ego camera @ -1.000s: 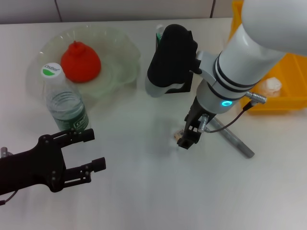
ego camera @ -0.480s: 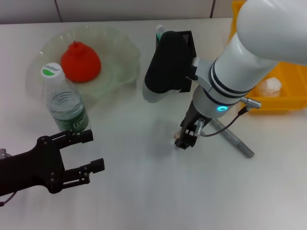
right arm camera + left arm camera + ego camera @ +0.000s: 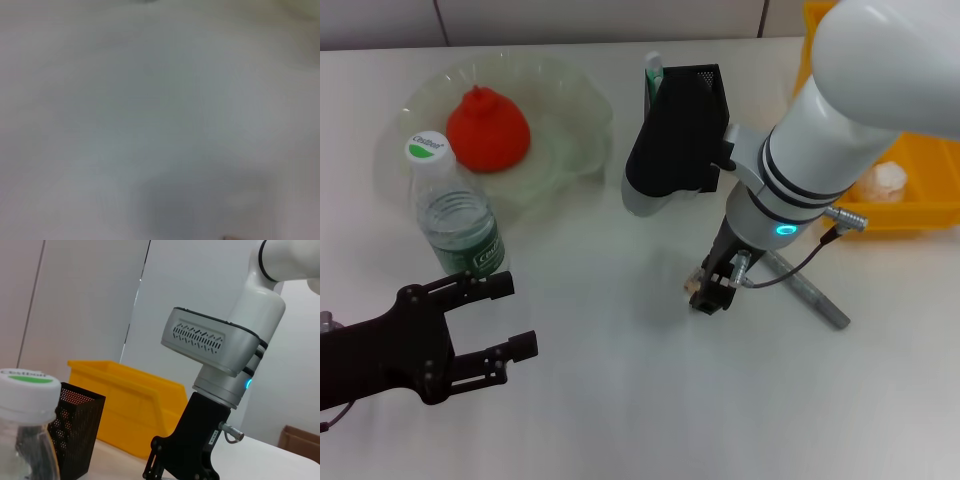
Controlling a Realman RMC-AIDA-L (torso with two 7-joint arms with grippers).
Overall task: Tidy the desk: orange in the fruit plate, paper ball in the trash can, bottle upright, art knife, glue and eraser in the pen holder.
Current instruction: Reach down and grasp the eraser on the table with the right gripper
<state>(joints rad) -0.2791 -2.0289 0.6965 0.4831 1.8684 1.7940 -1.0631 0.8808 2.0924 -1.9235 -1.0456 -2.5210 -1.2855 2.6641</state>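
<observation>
The orange (image 3: pixel 488 128) lies in the clear fruit plate (image 3: pixel 575 100) at the far left. In front of the plate the bottle (image 3: pixel 455 215) stands upright, white-capped. My left gripper (image 3: pixel 515 315) is open just in front of it, holding nothing. The black mesh pen holder (image 3: pixel 695 110) has the glue (image 3: pixel 653 70) sticking out of it. My right gripper (image 3: pixel 712 292) is down at the table in front of the holder, touching a small tan eraser (image 3: pixel 694 285). Beside it to the right lies the grey art knife (image 3: pixel 810 292). The paper ball (image 3: pixel 885 180) sits in the yellow trash can (image 3: pixel 920 215).
The left wrist view shows the bottle (image 3: pixel 25 430), the pen holder (image 3: pixel 75 430), the yellow trash can (image 3: pixel 135 400) and the right arm's gripper (image 3: pixel 182 460) farther off. The right wrist view shows only blurred table surface. A cable loops from the right wrist over the art knife.
My right arm's wrist has turned and shifted slightly over the eraser, uncovering more of the pen holder. The left arm, bottle and orange have stayed put.
</observation>
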